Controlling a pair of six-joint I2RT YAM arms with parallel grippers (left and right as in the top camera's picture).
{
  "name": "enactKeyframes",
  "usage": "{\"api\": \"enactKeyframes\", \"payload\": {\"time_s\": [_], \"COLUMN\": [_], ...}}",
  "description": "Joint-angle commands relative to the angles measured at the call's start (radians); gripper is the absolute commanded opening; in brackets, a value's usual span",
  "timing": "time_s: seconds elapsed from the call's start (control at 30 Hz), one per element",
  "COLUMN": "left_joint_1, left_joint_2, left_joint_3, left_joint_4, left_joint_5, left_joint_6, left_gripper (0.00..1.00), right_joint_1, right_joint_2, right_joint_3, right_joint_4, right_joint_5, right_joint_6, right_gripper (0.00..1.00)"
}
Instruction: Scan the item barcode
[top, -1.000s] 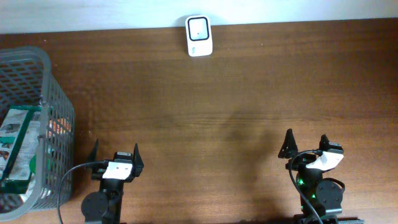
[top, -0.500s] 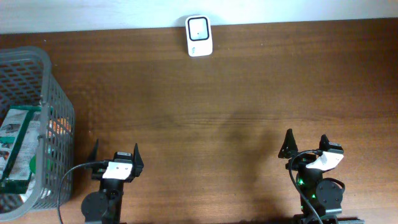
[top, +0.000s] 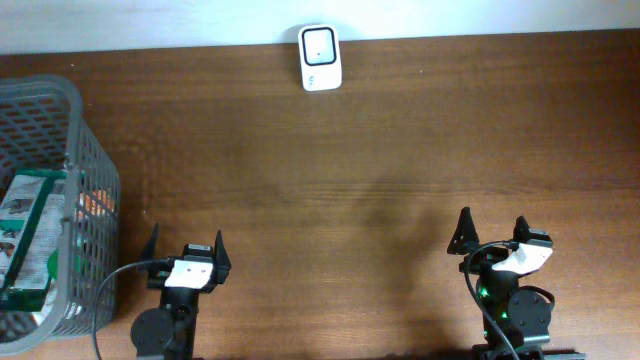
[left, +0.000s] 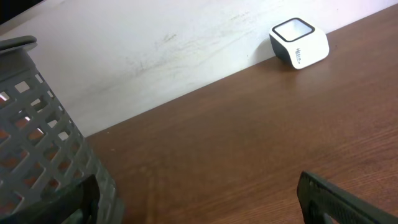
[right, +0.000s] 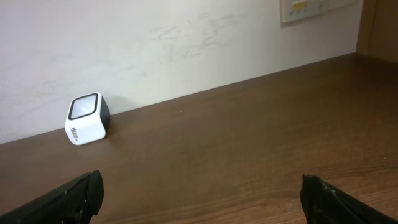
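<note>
Jaws wide, empty, left gripper (top: 186, 242), right gripper (top: 492, 224)

The white scanner (top: 320, 58) stands well apart from the grey basket (top: 101, 240).

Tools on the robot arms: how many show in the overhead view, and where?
2. The left tool is low in the view, beside the grey basket; the right tool is low in the view, further right. None looks hidden.
</note>
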Motion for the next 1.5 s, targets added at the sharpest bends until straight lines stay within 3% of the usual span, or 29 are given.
{"api": "enactKeyframes", "payload": {"time_s": [0.0,1.33,1.47], "left_joint_1": [0.002,0.002,0.002], "left_joint_2": [-0.008,-0.009,-0.009], "left_joint_3": [-0.006,-0.006,-0.003], "left_joint_4": [-0.001,0.003,0.047], "left_joint_5": [0.008,0.008,0.106], "left_joint_6": [0.011,0.012,0.008], "left_gripper": [0.99,0.99,0.99], "right_joint_1": [0.001,0.001,0.001], "right_joint_2": [-0.010,-0.010,-0.010], "right_joint_3": [-0.008,-0.008,-0.008], "right_joint_4": [-0.005,-0.005,-0.005], "right_joint_5": [-0.006,-0.006,-0.006], "right_joint_6": [-0.003,-0.003,-0.003], "right_gripper": [0.98,0.98,0.98]}}
